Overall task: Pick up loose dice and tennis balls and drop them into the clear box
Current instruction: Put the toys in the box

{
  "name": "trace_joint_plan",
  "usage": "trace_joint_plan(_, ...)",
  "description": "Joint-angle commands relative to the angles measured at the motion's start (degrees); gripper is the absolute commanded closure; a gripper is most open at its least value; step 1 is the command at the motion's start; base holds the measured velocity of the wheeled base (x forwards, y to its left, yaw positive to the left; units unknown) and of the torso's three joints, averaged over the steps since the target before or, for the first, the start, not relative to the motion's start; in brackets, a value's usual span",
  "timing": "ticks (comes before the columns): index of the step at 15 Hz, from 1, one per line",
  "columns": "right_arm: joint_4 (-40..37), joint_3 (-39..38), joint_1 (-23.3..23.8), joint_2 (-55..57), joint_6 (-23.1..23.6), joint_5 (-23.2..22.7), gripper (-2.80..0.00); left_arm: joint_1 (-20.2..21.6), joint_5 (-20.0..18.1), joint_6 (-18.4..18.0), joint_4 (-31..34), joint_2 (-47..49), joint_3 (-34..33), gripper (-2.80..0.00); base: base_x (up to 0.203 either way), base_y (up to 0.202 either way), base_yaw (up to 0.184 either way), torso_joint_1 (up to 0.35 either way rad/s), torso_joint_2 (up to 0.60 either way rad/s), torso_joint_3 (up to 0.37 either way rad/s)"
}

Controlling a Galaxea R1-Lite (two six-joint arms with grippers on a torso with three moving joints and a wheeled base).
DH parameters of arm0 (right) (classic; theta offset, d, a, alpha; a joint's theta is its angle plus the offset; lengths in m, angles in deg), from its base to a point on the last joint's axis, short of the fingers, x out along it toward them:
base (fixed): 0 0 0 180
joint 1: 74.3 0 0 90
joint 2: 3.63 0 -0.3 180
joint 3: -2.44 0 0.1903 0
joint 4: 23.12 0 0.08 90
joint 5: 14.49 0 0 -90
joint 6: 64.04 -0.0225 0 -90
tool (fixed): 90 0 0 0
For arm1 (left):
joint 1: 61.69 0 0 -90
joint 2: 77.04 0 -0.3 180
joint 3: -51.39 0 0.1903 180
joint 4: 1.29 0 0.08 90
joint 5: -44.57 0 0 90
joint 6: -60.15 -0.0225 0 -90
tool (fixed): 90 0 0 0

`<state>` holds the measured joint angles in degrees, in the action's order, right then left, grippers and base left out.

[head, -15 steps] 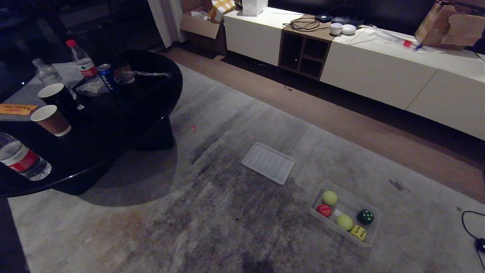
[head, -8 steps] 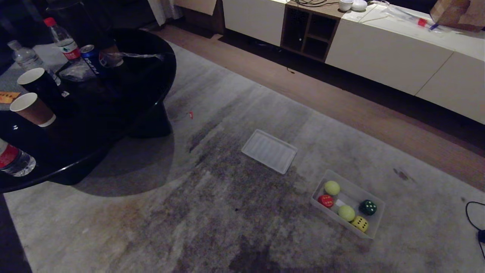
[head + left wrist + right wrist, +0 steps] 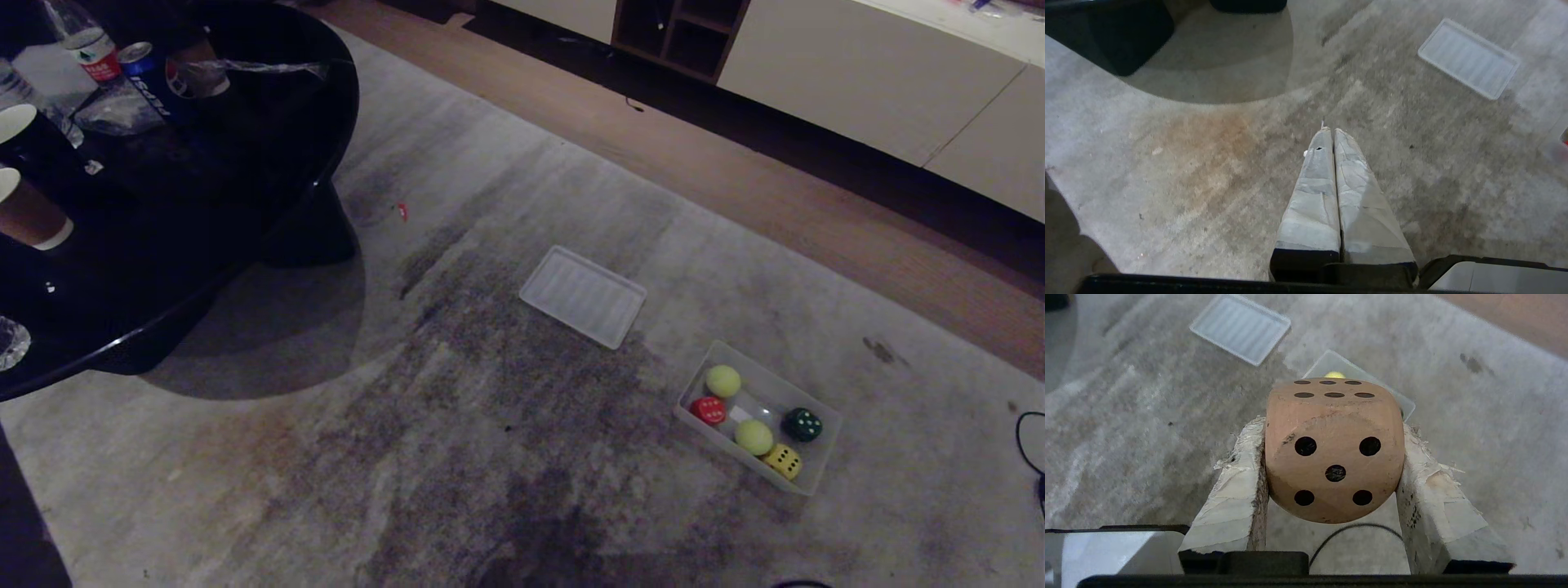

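The clear box (image 3: 823, 465) sits on the carpet at the lower right of the head view. Inside it lie two tennis balls (image 3: 723, 380) (image 3: 753, 437), a red die (image 3: 707, 409), a dark green die (image 3: 802, 425) and a yellow die (image 3: 783, 461). Neither arm shows in the head view. In the right wrist view my right gripper (image 3: 1333, 426) is shut on a tan die (image 3: 1334, 451) with dark pips, held above the carpet; the clear box (image 3: 1406, 406) peeks out behind it. My left gripper (image 3: 1329, 130) is shut and empty over bare carpet.
A flat ribbed translucent lid (image 3: 583, 296) lies on the carpet left of and beyond the box. A black round table (image 3: 269, 171) with bottles, a can and cups stands at upper left. A white low cabinet (image 3: 865, 73) runs along the back. A black cable (image 3: 1030, 441) lies at the right edge.
The head view has tilted down: the whole scene has slid up in the picture and most of the cabinet top has left it. Nothing on the floor has moved.
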<state>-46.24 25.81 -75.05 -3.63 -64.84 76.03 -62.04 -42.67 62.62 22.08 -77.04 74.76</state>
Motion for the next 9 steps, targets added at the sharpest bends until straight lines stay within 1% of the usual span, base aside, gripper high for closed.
trace_joint_plan(1,0.0,-0.1,0.0,0.1,0.0,0.0,0.00,0.0,0.1,0.1,0.0,0.1,-0.1,0.00,0.000,0.000,0.000,0.004,0.00,-0.203)
trace_joint_plan(9,0.0,-0.1,0.0,0.0,-0.3,0.0,0.00,0.0,0.1,0.1,0.0,0.1,-0.1,0.00,0.000,0.000,0.000,0.002,0.00,-0.199)
